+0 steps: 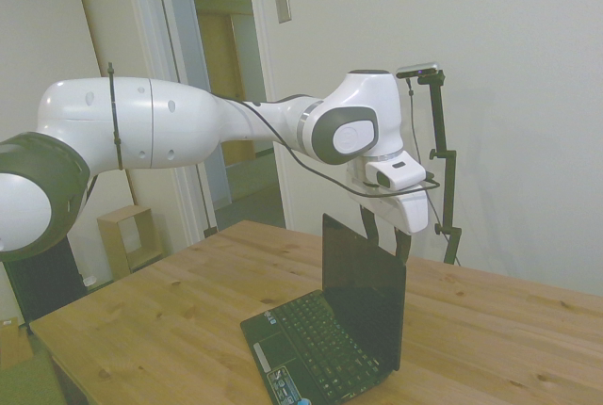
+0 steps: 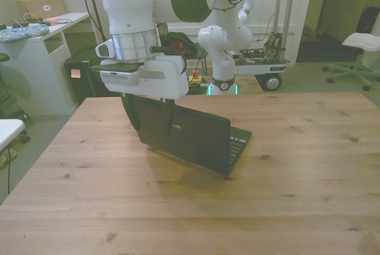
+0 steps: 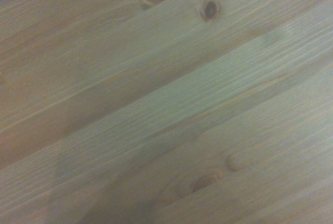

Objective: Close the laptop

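The laptop [image 1: 363, 301] stands open on the wooden table [image 1: 170, 320], its lid nearly upright and its keyboard [image 1: 316, 339] lying flat. In the front view I see the black back of the laptop's lid [image 2: 193, 139]. My gripper [image 1: 386, 235] hangs at the lid's top edge, on the lid's outer side, pointing down. Its dark fingers [image 2: 170, 121] are spread apart, with nothing between them, so the gripper [image 2: 149, 118] is open. I cannot tell whether a finger touches the lid. The wrist view shows only blurred table planks [image 3: 166, 109].
Bare wood lies all around the laptop on the table [image 2: 285, 172]. Beyond the table are a white desk [image 2: 41, 47] on the front view's left, a wheeled cart [image 2: 261, 65] behind, and a white chair [image 2: 362, 44] on the right. A small wooden box [image 1: 127, 235] stands by the doorway.
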{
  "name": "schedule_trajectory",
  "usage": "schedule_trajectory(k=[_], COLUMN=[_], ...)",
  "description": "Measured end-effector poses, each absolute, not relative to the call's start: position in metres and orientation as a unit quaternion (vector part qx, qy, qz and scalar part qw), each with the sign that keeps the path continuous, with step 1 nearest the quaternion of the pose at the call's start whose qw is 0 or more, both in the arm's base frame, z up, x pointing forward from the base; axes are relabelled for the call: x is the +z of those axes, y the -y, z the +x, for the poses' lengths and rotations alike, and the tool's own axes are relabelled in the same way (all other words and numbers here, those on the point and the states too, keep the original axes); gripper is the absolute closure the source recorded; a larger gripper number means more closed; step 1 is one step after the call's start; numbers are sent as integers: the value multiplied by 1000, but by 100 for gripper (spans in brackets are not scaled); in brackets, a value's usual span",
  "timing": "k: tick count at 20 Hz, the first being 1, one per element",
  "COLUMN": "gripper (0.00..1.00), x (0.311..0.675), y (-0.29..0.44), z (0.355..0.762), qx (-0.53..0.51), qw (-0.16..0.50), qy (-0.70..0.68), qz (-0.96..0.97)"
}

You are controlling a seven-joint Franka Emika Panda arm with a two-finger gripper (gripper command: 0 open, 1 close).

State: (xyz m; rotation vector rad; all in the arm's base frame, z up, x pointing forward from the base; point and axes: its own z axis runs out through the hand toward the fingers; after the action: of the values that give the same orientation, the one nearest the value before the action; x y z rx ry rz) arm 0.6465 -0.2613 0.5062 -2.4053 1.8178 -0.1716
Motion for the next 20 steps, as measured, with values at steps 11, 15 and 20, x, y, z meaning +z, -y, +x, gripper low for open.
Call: schedule_trajectory(k=[11,15,20], gripper=[100,100,100], x=[509,508,510], y=[267,267,266], z=[639,639,638], qx=[-57,-55,-55], qw=[61,61,61], qy=[-605,-606,-607], qz=[-792,-791,-791])
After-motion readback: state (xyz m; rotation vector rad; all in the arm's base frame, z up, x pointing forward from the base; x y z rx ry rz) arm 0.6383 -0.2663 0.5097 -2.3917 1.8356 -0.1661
